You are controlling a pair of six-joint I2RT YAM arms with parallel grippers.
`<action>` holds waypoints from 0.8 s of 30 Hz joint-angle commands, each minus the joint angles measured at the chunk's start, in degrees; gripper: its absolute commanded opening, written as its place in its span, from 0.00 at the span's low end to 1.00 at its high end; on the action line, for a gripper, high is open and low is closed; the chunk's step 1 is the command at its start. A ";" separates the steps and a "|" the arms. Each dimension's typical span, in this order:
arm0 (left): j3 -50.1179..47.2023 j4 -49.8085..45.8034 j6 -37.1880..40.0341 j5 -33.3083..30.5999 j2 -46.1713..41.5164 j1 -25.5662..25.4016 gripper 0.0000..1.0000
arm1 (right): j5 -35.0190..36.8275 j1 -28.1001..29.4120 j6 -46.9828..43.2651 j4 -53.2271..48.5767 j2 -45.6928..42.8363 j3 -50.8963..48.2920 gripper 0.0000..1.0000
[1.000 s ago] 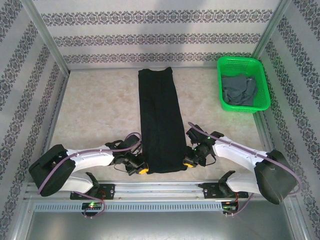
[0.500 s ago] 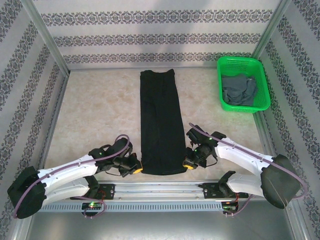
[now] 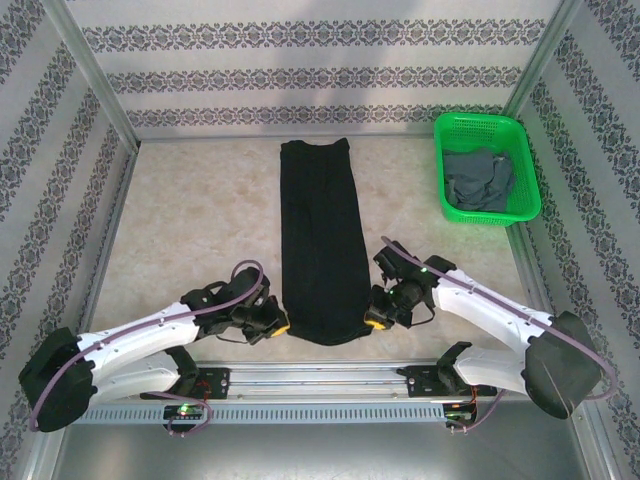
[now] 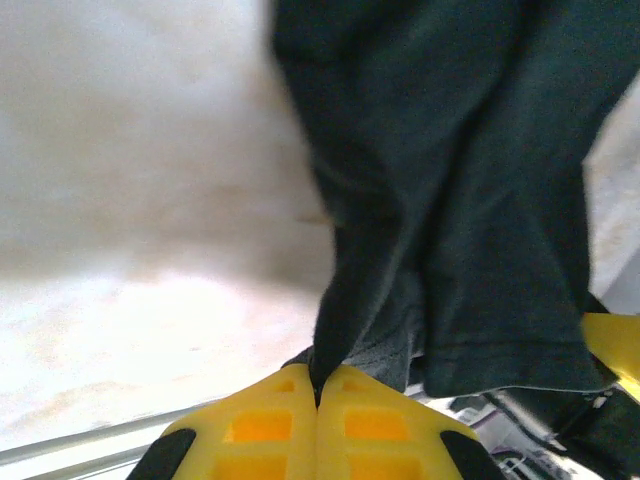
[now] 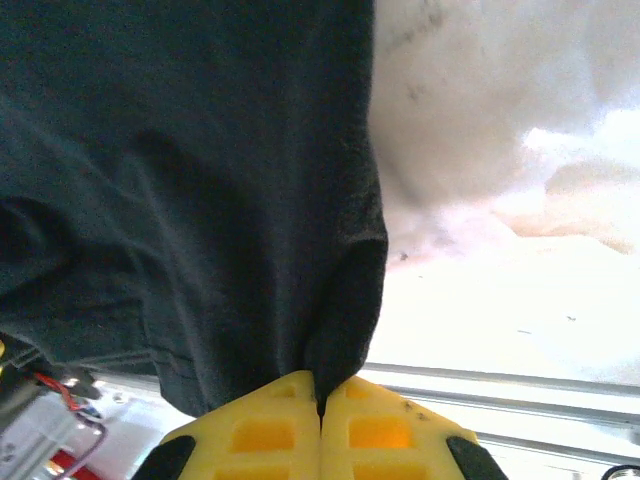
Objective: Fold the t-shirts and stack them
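From above: black t-shirt (image 3: pixel 320 240) folded into a long narrow strip down the middle of the worktop (image 3: pixel 200 220), one end near the back edge, the other at the front edge. Left gripper (image 3: pixel 275 325) and right gripper (image 3: pixel 375 320) at the two near corners of the strip, finger state too small to read there. From each wrist camera, plainly told: yellow fingers pressed together, clenched on a pinch of black cloth, loose folds spreading away from the pinch. Cloth cut off by the frame in both close views, blurred on the left. In the back right corner: green mesh basket (image 3: pixel 487 125), holding a crumpled dark grey t-shirt (image 3: pixel 478 178).
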 commanded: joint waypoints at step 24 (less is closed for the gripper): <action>29.54 20.25 19.77 -2.01 33.31 27.60 0.00 | 6.17 -17.01 -13.62 5.45 34.07 41.15 0.00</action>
